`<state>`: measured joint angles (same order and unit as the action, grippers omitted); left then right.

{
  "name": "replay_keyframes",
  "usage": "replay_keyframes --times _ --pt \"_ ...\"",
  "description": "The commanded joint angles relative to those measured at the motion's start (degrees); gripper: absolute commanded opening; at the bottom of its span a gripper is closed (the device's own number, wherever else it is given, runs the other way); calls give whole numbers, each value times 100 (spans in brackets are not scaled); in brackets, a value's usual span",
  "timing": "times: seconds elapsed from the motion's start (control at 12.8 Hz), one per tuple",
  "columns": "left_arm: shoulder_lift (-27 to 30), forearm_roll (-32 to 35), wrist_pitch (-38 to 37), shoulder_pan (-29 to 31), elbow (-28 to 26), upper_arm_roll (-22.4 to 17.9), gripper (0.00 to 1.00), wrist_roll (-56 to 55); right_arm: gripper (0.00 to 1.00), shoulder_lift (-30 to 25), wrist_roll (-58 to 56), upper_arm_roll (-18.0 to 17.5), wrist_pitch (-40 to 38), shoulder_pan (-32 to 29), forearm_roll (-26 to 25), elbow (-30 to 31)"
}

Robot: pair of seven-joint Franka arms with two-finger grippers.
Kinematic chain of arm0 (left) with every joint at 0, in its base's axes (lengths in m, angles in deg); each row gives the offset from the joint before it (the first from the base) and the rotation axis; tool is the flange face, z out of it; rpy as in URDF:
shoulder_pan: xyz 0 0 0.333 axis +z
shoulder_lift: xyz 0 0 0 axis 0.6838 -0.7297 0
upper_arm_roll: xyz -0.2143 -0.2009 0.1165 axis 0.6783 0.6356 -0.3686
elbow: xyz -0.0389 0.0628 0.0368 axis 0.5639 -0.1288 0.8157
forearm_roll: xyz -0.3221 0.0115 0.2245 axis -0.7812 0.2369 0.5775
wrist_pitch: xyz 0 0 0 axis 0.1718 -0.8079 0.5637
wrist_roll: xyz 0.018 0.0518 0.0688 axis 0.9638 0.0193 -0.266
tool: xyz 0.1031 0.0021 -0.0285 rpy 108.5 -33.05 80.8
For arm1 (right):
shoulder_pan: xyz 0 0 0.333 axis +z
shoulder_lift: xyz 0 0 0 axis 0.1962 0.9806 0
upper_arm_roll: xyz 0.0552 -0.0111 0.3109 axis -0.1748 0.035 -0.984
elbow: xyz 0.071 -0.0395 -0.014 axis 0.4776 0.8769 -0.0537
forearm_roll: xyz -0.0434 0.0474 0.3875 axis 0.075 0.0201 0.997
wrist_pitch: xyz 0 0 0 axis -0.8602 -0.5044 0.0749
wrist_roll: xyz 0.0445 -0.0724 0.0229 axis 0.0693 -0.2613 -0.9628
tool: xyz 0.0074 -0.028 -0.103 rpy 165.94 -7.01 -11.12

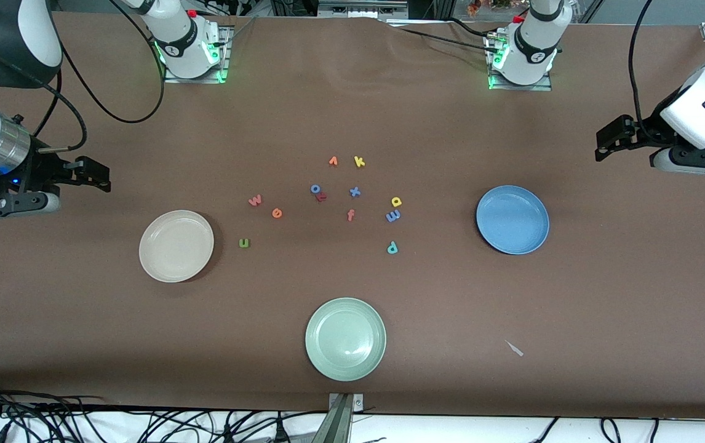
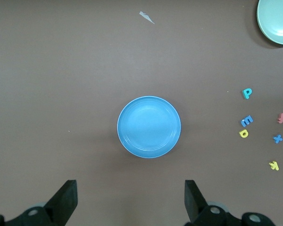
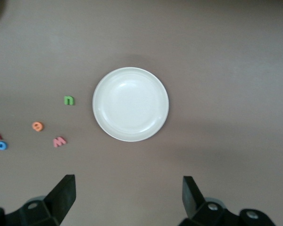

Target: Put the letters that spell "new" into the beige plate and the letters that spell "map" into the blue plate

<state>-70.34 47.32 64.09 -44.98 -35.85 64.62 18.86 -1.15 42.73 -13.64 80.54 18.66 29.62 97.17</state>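
The beige plate [image 1: 176, 246] lies empty toward the right arm's end of the table, and the blue plate [image 1: 512, 219] lies empty toward the left arm's end. Between them on the cloth lie the pinkish-red w [image 1: 255, 200], orange e [image 1: 277, 213] and green n [image 1: 243, 243], then the yellow a [image 1: 396, 201], periwinkle m [image 1: 393, 215] and teal p [image 1: 392, 247]. My right gripper [image 3: 127, 195] hangs open above the cloth beside the beige plate [image 3: 130, 104], holding nothing. My left gripper [image 2: 130, 197] hangs open beside the blue plate [image 2: 149, 126], also holding nothing.
A pale green plate [image 1: 345, 339] sits nearest the front camera. Other letters lie in the middle cluster: yellow k [image 1: 359, 162], blue x [image 1: 355, 192], blue o [image 1: 315, 189], a small red letter [image 1: 322, 197] and pinkish-red f [image 1: 350, 215]. A scrap of paper [image 1: 515, 348] lies beside the green plate.
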Motion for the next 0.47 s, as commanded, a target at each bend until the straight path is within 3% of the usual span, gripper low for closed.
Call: replay_keyframes --times 0.0,0.39 --pt "21 -132 -63 26 68 14 100 108 100 -42 19 -28 -128 -31 -109 -42" --pt "13 -132 -63 26 68 14 100 108 100 -33 46 -28 -136 -40 -109 -253"
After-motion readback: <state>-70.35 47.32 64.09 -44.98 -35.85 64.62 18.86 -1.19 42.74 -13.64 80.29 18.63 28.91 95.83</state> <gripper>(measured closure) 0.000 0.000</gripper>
